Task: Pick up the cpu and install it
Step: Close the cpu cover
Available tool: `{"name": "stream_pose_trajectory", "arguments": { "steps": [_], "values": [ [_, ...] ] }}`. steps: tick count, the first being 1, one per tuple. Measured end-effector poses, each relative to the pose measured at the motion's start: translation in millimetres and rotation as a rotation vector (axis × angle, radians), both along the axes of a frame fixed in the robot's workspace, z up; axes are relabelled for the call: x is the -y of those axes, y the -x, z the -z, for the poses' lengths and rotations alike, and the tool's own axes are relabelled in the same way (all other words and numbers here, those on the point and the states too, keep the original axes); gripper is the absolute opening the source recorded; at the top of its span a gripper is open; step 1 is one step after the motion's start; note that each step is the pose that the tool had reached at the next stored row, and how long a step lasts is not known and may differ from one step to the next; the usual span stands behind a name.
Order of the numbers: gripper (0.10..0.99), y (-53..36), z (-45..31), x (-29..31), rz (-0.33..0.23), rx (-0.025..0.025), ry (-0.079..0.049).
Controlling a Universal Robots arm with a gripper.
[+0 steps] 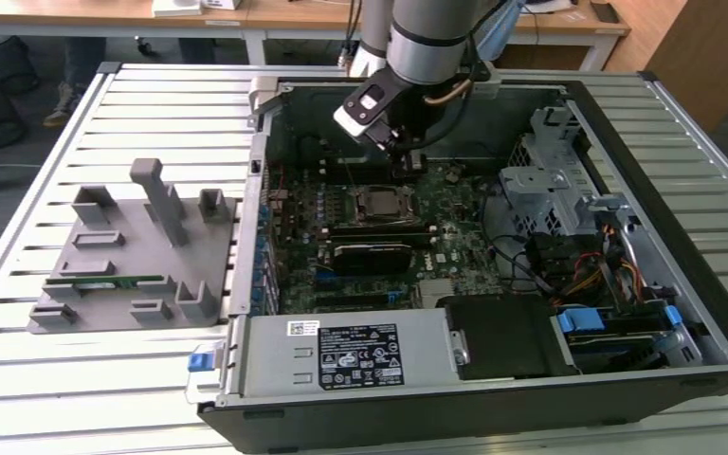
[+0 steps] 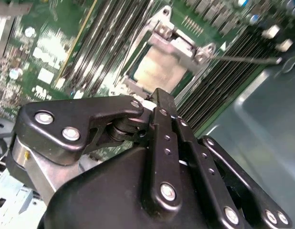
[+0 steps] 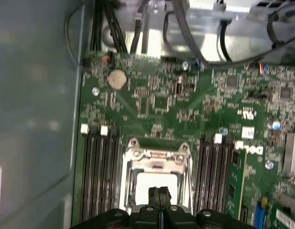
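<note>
Where the cpu [image 3: 142, 188] lies flat in the socket frame [image 3: 157, 155] on the motherboard [image 3: 162, 100], my gripper [image 3: 159, 191] hangs just above it, fingers pressed together on nothing. Memory slots [image 3: 97, 167] flank the socket on both sides, and one holds a memory stick [image 3: 233, 181]. The case wall [image 3: 37, 119] borders the far slots. Cables [image 3: 185, 28] crowd the board's edge.
</note>
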State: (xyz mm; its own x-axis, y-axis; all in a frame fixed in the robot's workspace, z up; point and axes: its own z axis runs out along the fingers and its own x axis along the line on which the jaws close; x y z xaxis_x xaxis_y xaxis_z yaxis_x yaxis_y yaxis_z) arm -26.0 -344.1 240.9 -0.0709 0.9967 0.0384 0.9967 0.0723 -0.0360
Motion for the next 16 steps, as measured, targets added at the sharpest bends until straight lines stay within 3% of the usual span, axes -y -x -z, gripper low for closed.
{"name": "stream_pose_trajectory", "arguments": {
  "steps": [6, 16],
  "values": [
    [0.106, 16.7, 3.5, 0.5, 0.0, 0.0001, 0.0],
    [0.106, 30.3, 16.5, 0.6, 0.0, 0.0, 0.0]
  ]
}}
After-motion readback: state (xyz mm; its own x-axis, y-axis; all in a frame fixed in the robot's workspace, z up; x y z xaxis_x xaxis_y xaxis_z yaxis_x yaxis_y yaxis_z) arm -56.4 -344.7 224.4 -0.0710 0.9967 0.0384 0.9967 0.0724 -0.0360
